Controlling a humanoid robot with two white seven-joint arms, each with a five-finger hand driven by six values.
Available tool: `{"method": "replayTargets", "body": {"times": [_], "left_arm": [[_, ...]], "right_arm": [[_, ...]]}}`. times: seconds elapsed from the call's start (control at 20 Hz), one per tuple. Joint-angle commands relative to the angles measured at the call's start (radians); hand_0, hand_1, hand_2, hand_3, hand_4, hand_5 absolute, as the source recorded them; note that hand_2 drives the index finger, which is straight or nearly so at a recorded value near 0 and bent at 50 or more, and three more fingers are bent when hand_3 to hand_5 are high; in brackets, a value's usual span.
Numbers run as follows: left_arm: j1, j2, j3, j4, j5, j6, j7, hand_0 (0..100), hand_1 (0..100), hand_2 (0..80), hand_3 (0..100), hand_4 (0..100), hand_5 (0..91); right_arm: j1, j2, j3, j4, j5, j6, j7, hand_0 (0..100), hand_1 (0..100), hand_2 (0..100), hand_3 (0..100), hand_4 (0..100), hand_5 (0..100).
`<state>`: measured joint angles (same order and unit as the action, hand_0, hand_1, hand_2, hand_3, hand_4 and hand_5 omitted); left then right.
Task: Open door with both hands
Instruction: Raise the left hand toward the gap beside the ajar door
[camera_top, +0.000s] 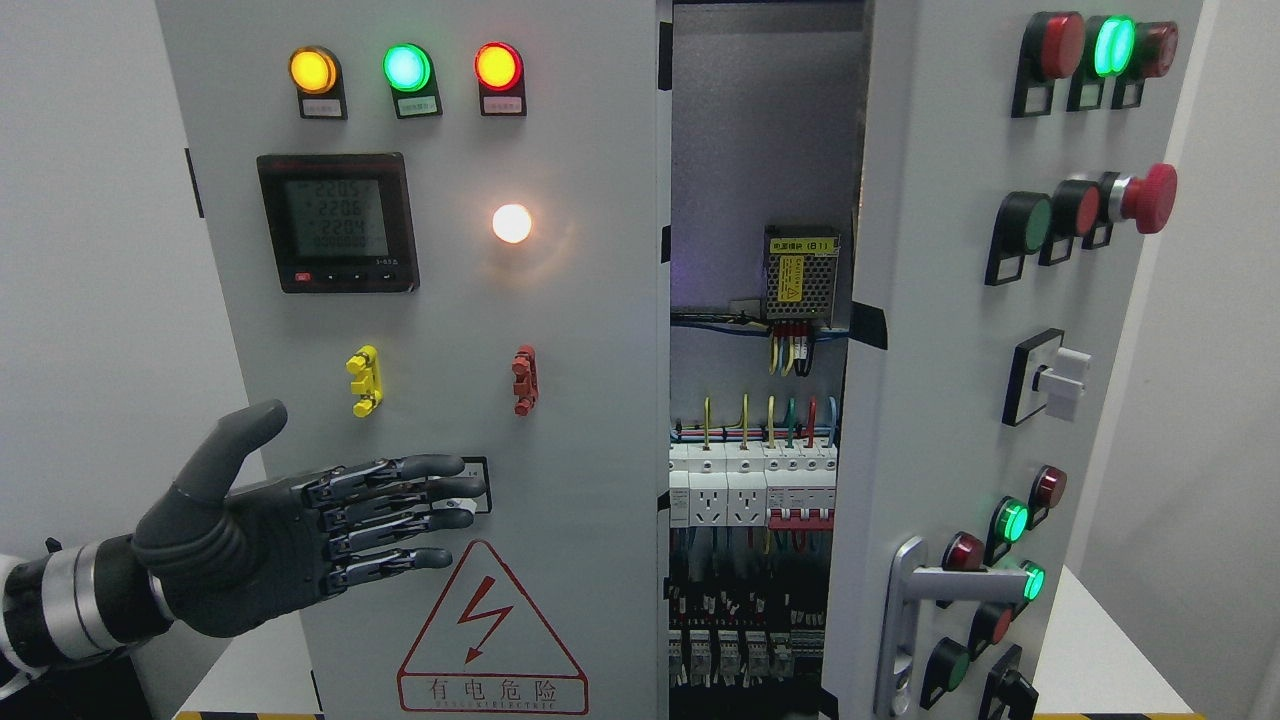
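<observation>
Two doors front the grey cabinet: the right door (940, 330) stands swung ajar, baring the wiring inside, while the left door (420, 330) sits closed. Only the left hand (300, 530) shows, fingers (420, 495) straight and together, holding nothing, their tips at a small latch plate (478, 482), probably to pull this door open.
</observation>
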<state>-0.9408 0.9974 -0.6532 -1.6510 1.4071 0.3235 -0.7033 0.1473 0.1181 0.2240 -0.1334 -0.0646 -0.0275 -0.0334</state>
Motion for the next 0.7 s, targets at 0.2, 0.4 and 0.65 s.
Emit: {"method": "replayTargets", "body": {"times": [0.2, 0.4, 0.65], "left_arm": [[-0.087, -0.232, -0.112, 0.04, -0.01, -0.001, 0.005, 0, 0, 0.0, 0, 4, 0.0], [-0.108, -0.29, -0.105, 0.043, -0.01, -0.001, 0.054, 0, 0, 0.0, 0, 4, 0.0], [-0.113, -0.367, -0.088, 0.043, -0.013, -0.001, 0.126, 0, 0, 0.0, 0, 4, 0.0]], "right_arm": [[0.0, 0.0, 0.0, 0.0, 0.0, 0.0, 0.0, 0, 0, 0, 0, 0, 0], [0.0, 0.0, 0.0, 0.0, 0.0, 0.0, 0.0, 0, 0, 0, 0, 0, 0], [0.0, 0.0, 0.0, 0.0, 0.0, 0.0, -0.002, 0, 0, 0, 0, 0, 0]]}}
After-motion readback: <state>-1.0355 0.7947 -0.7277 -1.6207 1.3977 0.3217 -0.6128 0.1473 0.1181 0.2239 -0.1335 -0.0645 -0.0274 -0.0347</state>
